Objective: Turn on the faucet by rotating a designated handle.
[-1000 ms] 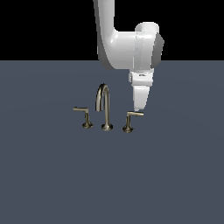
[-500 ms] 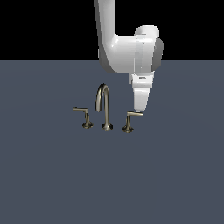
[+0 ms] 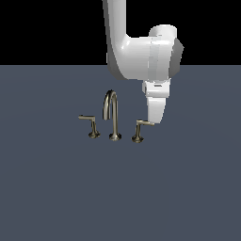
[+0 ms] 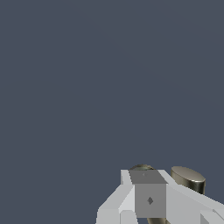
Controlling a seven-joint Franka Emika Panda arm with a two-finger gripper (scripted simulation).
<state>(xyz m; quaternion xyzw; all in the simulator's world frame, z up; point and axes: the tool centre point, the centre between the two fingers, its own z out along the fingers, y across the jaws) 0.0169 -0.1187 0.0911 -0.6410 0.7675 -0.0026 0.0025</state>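
Observation:
The brass faucet stands on the grey surface, its arched spout [image 3: 112,110] in the middle. The handle [image 3: 141,126] is on the exterior view's right of the spout, its thin arm pointing right. My gripper [image 3: 155,120] hangs from above with its tip against the outer end of that arm. The fingers look pressed together, with nothing between them. In the wrist view the gripper [image 4: 148,181] fills the lower corner. A rounded brass end of the handle [image 4: 188,178] shows right beside the fingers, and another brass part is mostly hidden behind them.
The twin handle [image 3: 89,126] stands on the exterior view's left of the spout, its arm pointing left. The flat grey surface [image 3: 117,197] extends all around the faucet. My white arm [image 3: 141,56] comes down from above, behind the faucet.
My arm's upper housing has shifted slightly toward the exterior view's right. The gripper tip stays at the end of the handle's arm. The handle shows no clear turn.

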